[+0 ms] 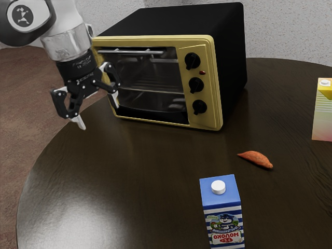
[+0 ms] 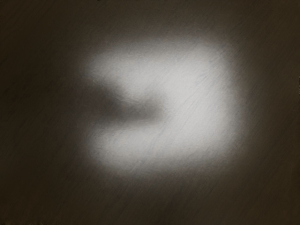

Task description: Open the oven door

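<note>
Gripper (image 1: pixel 97 112) is spread wide, nothing in it, at the oven's (image 1: pixel 176 22) front, away from the knob side; probably kept open to take the handle (image 1: pixel 132 52). Oven door (image 1: pixel 150 75) looks shut on the oven's front, handle along its top. Inside oven: rack (image 1: pixel 150 92) behind glass. Blue carton (image 1: pixel 220 198), yellow carton (image 1: pixel 322 116): capped, apart from oven, contents can't tell.

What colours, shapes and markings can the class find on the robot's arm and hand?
The smooth white and dark grey arm carries a round black badge with a white emblem. A mottled silver-grey section leads to the black, rounded hand, with small pale lettering and two jointed black fingers with pale tips.
</note>
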Motion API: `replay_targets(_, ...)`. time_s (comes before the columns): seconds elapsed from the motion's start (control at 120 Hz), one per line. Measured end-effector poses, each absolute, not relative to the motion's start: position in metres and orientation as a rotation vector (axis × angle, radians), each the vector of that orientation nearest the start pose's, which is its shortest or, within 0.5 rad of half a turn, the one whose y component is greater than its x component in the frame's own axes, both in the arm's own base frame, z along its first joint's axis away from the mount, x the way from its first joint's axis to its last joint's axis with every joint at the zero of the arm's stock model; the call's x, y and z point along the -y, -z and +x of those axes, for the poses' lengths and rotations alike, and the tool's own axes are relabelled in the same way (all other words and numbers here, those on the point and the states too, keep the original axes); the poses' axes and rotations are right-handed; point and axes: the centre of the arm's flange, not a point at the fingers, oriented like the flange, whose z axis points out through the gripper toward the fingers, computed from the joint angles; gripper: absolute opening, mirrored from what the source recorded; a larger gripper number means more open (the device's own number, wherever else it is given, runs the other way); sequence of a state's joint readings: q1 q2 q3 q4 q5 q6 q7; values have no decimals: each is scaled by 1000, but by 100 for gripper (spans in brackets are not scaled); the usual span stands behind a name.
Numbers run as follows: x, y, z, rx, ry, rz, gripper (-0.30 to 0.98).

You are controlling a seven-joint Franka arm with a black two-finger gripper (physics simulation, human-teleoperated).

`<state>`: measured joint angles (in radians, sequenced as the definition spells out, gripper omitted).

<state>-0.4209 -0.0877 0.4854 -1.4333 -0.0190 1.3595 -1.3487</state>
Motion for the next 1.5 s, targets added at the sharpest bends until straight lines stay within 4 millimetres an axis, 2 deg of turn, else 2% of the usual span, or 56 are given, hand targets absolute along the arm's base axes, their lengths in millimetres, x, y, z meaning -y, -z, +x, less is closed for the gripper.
replay_targets(0.1,-55,-710,505,2217,-29,-2323,69)
replay_targets(0.142,-59,-703,513,2268,-20,-2265,69)
replay_targets(0.208,-77,-692,539,2382,65,-2148,69)
replay_targets(0.3,-113,-716,588,2562,349,-2012,69)
replay_targets(0.358,-131,-714,614,2638,447,-1991,69)
replay_targets(0.467,-127,-692,657,2700,544,-2046,69)
replay_targets(0.592,-114,-702,684,2756,719,-2112,69)
replay_targets(0.75,-127,-697,697,2823,808,-2097,69)
replay_targets(0.875,-150,-695,697,2873,845,-2044,69)
replay_targets(0.95,-155,-691,698,2887,850,-2032,69)
replay_targets(1.042,-158,-681,704,2892,842,-2028,69)
replay_targets(1.208,-187,-664,707,2922,838,-1961,69)
replay_targets(1.333,-190,-657,711,2929,835,-1960,69)
replay_targets(1.5,-203,-653,710,2946,846,-1933,69)
